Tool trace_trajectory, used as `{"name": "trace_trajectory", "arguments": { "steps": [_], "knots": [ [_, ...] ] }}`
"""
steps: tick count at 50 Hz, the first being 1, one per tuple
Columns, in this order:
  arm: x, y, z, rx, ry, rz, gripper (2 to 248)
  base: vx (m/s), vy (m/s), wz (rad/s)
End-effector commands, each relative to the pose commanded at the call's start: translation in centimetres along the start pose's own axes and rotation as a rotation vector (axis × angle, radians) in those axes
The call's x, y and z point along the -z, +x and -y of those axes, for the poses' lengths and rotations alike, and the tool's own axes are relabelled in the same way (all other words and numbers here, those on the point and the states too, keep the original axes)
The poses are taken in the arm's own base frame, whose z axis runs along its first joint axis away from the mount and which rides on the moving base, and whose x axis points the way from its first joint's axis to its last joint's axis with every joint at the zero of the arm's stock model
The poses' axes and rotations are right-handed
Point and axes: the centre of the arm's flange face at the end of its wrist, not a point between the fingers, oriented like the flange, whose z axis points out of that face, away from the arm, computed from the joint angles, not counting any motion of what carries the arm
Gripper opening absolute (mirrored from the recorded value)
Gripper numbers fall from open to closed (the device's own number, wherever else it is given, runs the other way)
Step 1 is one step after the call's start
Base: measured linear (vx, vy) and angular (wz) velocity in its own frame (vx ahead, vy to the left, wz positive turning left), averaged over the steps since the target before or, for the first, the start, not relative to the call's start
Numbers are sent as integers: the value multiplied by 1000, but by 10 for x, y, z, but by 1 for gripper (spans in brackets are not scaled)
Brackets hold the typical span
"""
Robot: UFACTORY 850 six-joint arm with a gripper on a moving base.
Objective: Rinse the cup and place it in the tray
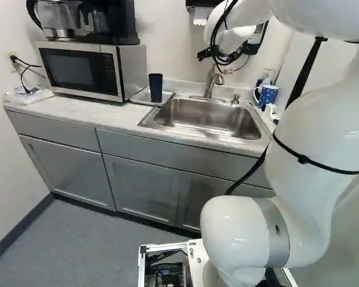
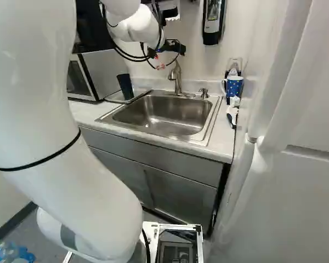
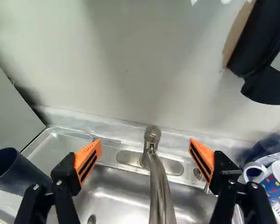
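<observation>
The black tool (image 2: 175,47) stands open, its ridged orange pads (image 3: 89,160) wide apart and nothing gripped; the smooth, curved metal faucet (image 3: 159,191) shows in line with the gap. The cup (image 1: 155,87), a dark, straight-sided tumbler, stands upright on the clear, round-cornered tray (image 1: 140,97) beside the brushed-steel sink (image 1: 206,117). The pale, mottled table (image 1: 110,113) also carries a glossy blue mug (image 2: 234,86) with dots, across the sink.

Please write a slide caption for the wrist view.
Open, two-fingered black-and-orange gripper facing a curved silver faucet; a tall dark cup on a clear tray beside the steel sink.
</observation>
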Motion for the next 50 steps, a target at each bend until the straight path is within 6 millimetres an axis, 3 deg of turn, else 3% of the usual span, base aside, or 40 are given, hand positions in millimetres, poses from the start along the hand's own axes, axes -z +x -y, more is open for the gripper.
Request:
{"name": "trace_trajectory", "arguments": {
  "steps": [16,50],
  "knots": [
    [22,-20,-14,-12,-19,117,247,0,0,0],
    [66,-66,-21,-11,-17,468,247,0,0,0]
  ]
}}
